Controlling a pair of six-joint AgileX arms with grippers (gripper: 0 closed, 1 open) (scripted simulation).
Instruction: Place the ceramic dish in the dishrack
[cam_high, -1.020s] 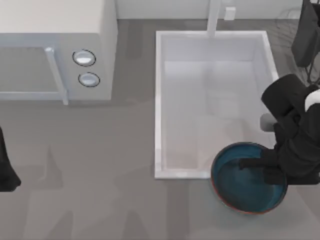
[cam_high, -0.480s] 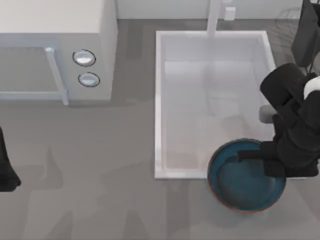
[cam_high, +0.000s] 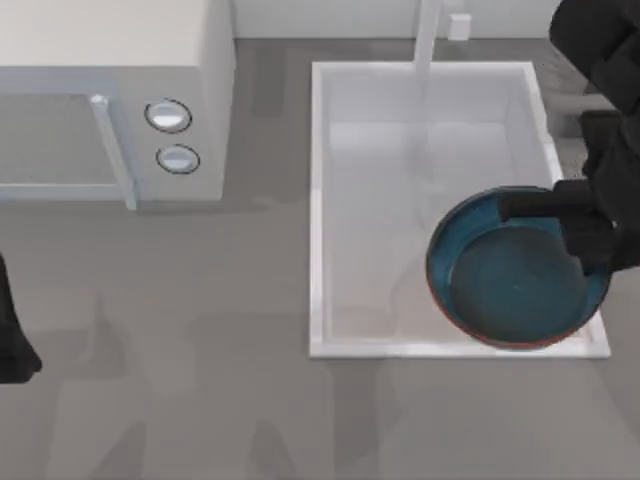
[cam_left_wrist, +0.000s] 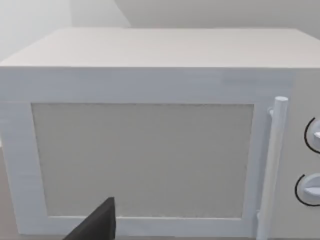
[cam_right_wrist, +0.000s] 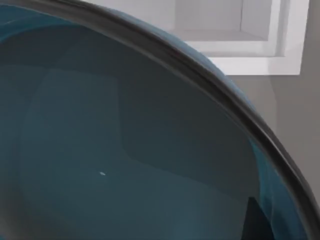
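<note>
r gripper (cam_high: 560, 212) fingers clamped on ceramic dish (cam_high: 515, 275) rim, over sink basin (cam_high: 318, 200); l arm parked.

A grey countertop (cam_high: 200, 360) carries a white microwave (cam_high: 110, 95), with a white sink basin (cam_high: 320, 200) to its right.

Soft, even light; faint shadows on the table (cam_high: 200, 400).
</note>
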